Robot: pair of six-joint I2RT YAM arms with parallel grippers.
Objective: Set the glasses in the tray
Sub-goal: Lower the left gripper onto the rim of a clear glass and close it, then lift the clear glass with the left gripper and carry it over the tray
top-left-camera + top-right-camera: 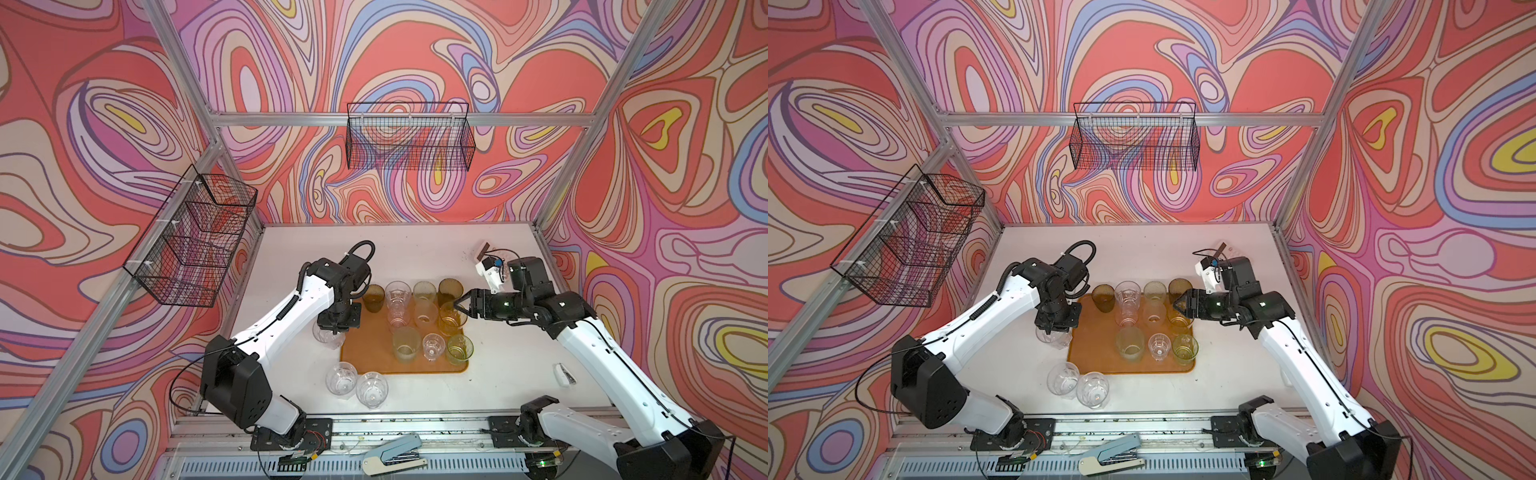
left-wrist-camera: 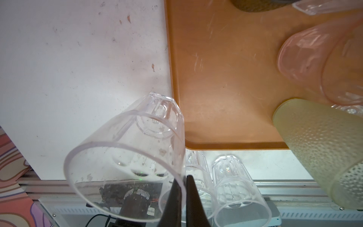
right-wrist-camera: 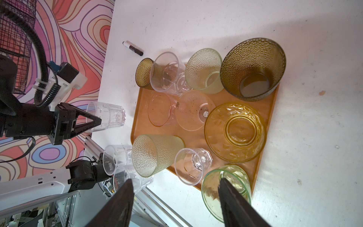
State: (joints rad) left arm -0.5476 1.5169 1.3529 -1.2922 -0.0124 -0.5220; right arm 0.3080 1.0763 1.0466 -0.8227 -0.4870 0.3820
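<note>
White tabletop (image 1: 415,257), stained, bears every item. Orange-brown tray (image 1: 370,361): flat at centre, left part bare. Left gripper (image 1: 332,329): pointed down at the tray's left edge, clamped on the rim wall of a clear faceted glass (image 1: 328,340) hanging beneath it; whether the base touches down cannot be told. Right gripper (image 1: 459,309): jaws apart, holding nothing, slanted downward above the amber-yellow glass (image 1: 451,322) on the tray's right side. Nine further glasses (image 1: 405,345), olive-brown, pale green, pink, clear and bright green: upright, crowded on the tray's far and right parts. Two clear glasses (image 1: 341,380): upright on the tabletop, touching, near the tray's near-left corner.
</note>
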